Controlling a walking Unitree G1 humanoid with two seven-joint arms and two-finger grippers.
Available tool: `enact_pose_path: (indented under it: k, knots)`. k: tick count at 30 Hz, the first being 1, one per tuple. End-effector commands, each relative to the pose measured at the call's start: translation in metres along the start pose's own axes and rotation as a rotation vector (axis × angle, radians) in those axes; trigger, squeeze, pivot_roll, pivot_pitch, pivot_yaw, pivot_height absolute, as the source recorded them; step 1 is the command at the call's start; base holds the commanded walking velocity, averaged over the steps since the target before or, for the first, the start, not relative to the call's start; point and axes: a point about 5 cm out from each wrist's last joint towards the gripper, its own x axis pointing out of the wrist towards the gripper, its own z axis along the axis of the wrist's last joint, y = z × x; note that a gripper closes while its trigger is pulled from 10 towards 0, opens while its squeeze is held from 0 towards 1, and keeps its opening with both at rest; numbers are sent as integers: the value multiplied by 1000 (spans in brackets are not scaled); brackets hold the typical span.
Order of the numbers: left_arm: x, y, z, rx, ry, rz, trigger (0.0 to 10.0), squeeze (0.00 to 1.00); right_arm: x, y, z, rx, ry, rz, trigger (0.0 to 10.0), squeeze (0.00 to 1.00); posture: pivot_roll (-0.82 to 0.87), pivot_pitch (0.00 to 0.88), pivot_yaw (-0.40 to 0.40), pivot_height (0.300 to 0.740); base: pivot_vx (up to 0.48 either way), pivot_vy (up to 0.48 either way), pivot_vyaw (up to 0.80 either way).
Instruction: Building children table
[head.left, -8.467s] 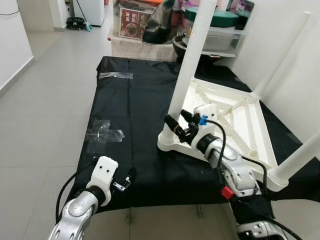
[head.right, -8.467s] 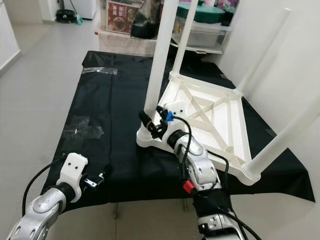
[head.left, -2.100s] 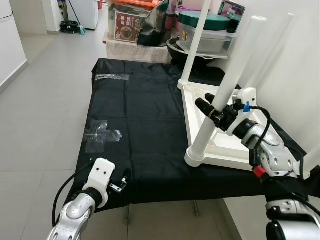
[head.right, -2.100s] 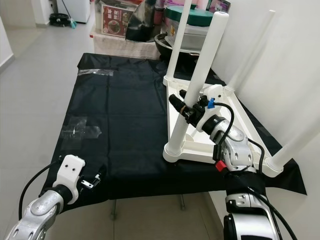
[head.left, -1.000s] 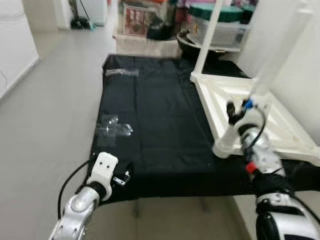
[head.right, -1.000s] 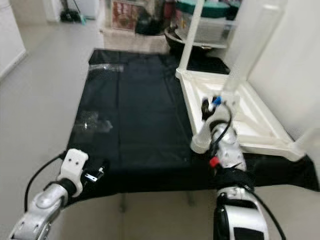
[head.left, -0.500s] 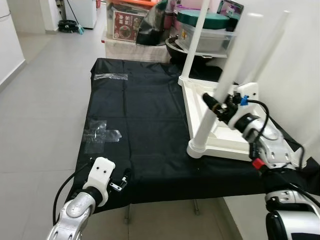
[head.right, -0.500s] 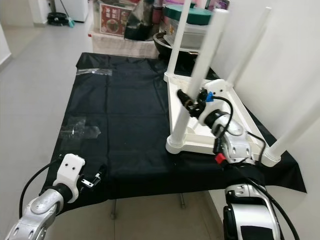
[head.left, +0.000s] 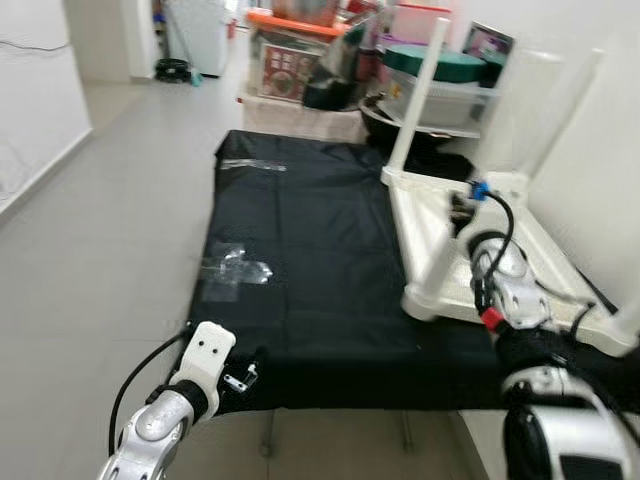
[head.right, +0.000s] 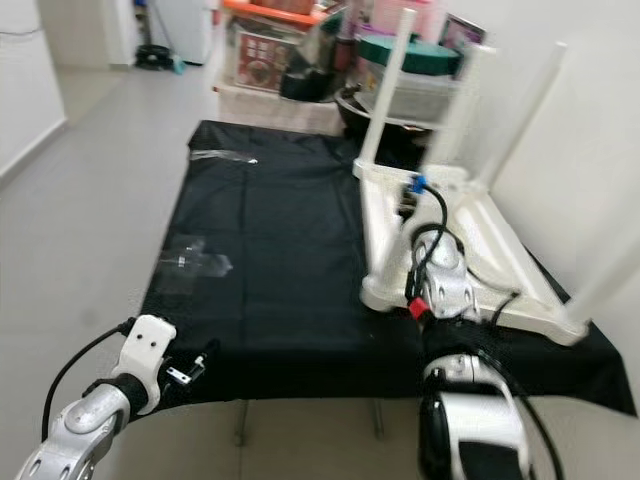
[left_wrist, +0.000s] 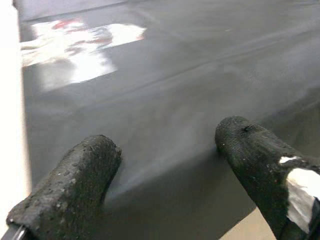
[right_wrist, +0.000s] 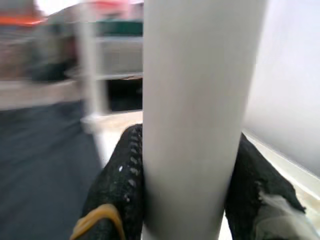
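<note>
- Grey floor tiles run up the left of the frame, and a black sheet (head.left: 300, 260) covers the low work surface in the middle; storage boxes (head.left: 440, 75) crowd the top, with a white wall on the right.
- On the right half of the sheet lies the upturned white children table (head.right: 480, 250), its top face down and its legs pointing upward.
- At centre right, the right gripper (right_wrist: 185, 200) has its two black fingers (right_wrist: 117, 185) clamped on either side of the near table leg (right_wrist: 195, 100), a smooth white tube.
- At lower left, the left gripper (left_wrist: 167, 165) hovers low over the sheet's near edge, its fingers spread apart and holding nothing.
- Handling, as a judgement: the table looks like hollow moulded plastic, so probably light and stiff, but the round glossy leg could slip or twist in a pinch.
- A hold low on the leg, near its socket in the corner, would likely give better control than one high up, where leverage could tip the whole frame.
</note>
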Motion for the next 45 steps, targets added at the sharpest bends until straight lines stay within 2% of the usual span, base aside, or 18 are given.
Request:
enact_pose_path:
  k: [1, 3, 4, 9, 10, 15, 16, 18, 23, 24, 25, 26, 27, 33, 39, 41, 43, 45]
  knots:
    - [0, -4, -3, 4, 24, -17, 10000, 0, -9, -18, -27, -47, 126, -141, 0, 0, 64, 0, -154, 740, 0, 0, 0]
    - [-1, -5, -4, 6, 27, -21, 10000, 0, -16, -7, -27, -50, 133, -105, 0, 0, 63, 0, -154, 740, 0, 0, 0]
    - [-1, -4, -4, 7, 29, -22, 10000, 0, -21, 5, -27, -58, 143, -61, 10000, 0, 61, 0, -159, 740, 0, 0, 0]
    - [1, -2, -3, 6, 27, -12, 10000, 0, -23, 31, -23, -39, 123, 98, 10000, 0, 63, 0, -165, 740, 0, 0, 0]
    - [0, -3, -4, 4, 27, -12, 10000, 0, -19, 35, -10, 21, 59, 174, 10000, 1000, 64, 0, -166, 740, 0, 0, 0]
    - [-1, -5, -5, 2, 29, -13, 10000, 0, -12, 40, 11, 56, -12, 270, 10000, 1000, 67, 0, -169, 740, 0, 0, 0]
    - [-2, -4, -5, 1, 31, -11, 10000, 0, -11, 46, 26, 141, -59, 383, 10000, 0, 66, 0, -166, 740, 0, 0, 0]
    - [-2, -4, -5, 1, 31, -11, 10000, 0, -11, 46, 26, 141, -59, 383, 10000, 0, 66, 0, -166, 740, 0, 0, 0]
    - [-1, -3, -5, 4, 29, -11, 10000, 0, -20, 58, 57, 193, -134, 796, 10000, 0, 65, 0, -162, 740, 0, 0, 0]
    - [0, -3, -4, 8, 28, -11, 10000, 0, -22, 58, 60, 151, -130, 906, 9333, 0, 68, 0, -164, 740, 0, 0, 0]
    - [0, -2, -3, 10, 26, -10, 10000, 0, -25, 57, 59, 103, -127, 1003, 3765, 0, 69, 0, -165, 740, 0, 0, 0]
    - [0, -2, -3, 10, 26, -10, 10000, 0, -25, 57, 59, 103, -127, 1003, 3765, 0, 69, 0, -165, 740, 0, 0, 0]
    - [0, -1, -3, 11, 26, -9, 10000, 0, -24, 55, 54, 68, -104, 1052, 0, 0, 73, 0, -166, 740, 0, 0, 0]
    - [-2, -1, -4, 11, 27, -8, 10000, 0, -8, 46, 28, -56, 13, 884, 0, 0, 73, 0, -163, 740, 0, 0, 0]
    - [-2, -1, -3, 15, 28, -16, 10000, 0, 10, -4, -37, 11, 289, 101, 0, 0, 76, 0, -159, 740, 0, 0, 0]
    - [-2, -1, -3, 15, 28, -16, 10000, 0, 10, -4, -37, 11, 289, 101, 0, 0, 76, 0, -159, 740, 0, 0, 0]
    - [-2, 1, -2, 14, 25, -8, 10000, 0, 3, -29, -43, -6, 248, -202, 0, 0, 80, 0, -161, 740, 0, 0, 0]
    - [-3, 1, -3, 13, 28, -6, 10000, 0, -2, -30, -37, 0, 207, -268, 0, 0, 70, 0, -153, 740, 0, 0, 0]
